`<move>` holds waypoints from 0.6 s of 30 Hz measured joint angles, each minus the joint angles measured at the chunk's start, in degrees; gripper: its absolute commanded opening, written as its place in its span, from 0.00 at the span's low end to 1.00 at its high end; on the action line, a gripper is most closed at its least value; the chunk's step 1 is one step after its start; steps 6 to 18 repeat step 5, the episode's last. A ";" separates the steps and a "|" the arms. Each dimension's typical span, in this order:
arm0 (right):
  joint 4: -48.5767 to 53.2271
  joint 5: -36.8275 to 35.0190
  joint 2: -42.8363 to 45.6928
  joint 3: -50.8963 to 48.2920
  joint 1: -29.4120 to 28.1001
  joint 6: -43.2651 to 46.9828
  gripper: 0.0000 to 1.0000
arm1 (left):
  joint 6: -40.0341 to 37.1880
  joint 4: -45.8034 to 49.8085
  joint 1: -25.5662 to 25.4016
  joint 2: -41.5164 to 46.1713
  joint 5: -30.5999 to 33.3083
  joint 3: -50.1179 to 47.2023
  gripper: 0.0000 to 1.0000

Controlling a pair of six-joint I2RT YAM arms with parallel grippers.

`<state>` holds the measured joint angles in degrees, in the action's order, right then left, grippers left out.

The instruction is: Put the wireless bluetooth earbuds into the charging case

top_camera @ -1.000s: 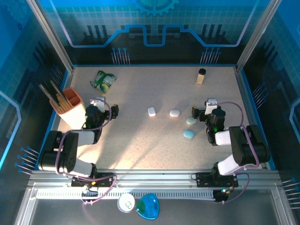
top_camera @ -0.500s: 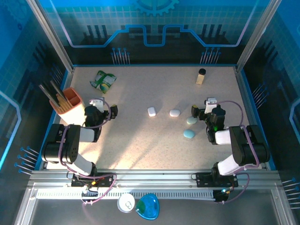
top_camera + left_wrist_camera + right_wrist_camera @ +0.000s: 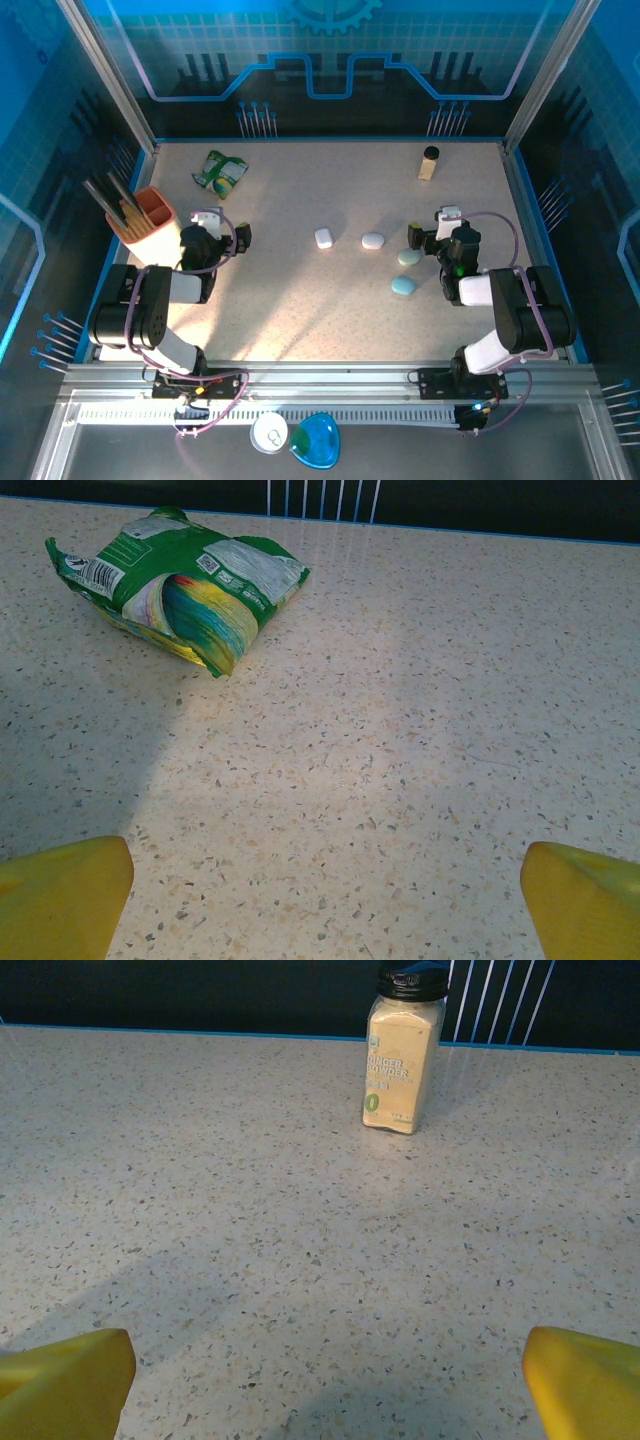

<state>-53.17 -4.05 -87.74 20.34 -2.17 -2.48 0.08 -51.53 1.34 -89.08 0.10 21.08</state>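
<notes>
Left gripper and right gripper both stand spread wide and empty, low over the bare table. Two teal cases lie just beside the right gripper. Two white cases sit mid-table, between the arms. Earbuds are too small to pick out. Beyond stand a spice jar and a green packet. Assessment: approach step, nothing grasped yet. The next move calls for locating an earbud and taking a fine pinch. Against the earlier frame, the left arm's elbow has shifted slightly inward; the cases are unmoved.
</notes>
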 measured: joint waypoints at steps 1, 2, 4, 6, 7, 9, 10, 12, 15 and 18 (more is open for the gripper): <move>0.09 0.00 0.00 0.00 0.00 0.02 1.00 | 0.00 0.00 0.00 0.00 0.00 0.00 0.99; 0.17 0.00 0.00 0.00 0.00 0.02 1.00 | 0.00 0.00 0.00 0.00 0.00 0.00 0.99; 0.24 0.00 0.00 0.00 0.00 0.07 1.00 | 0.00 0.00 0.00 0.00 0.00 0.00 0.99; 0.24 0.00 0.00 0.00 0.00 0.17 1.00 | 0.00 0.00 0.00 0.00 0.00 0.00 0.99; 0.24 0.00 0.00 0.00 0.00 0.17 1.00 | 0.00 0.00 0.00 0.00 0.00 0.00 0.99; 0.24 0.00 0.00 0.00 0.00 0.17 1.00 | 0.00 0.00 0.00 0.00 0.00 0.00 0.99; 0.24 0.00 0.00 0.00 0.00 0.17 1.00 | 0.00 0.00 0.00 0.00 0.00 0.00 0.99; 0.24 0.00 0.00 0.00 0.00 0.17 1.00 | 0.00 0.00 0.00 0.00 0.00 0.00 0.99; 0.24 0.00 0.00 0.00 0.00 0.17 1.00 | 0.00 0.00 0.00 0.00 0.00 0.00 0.99; 0.24 0.00 0.00 0.00 0.00 0.17 1.00 | 0.00 0.00 0.00 0.00 0.00 0.00 0.99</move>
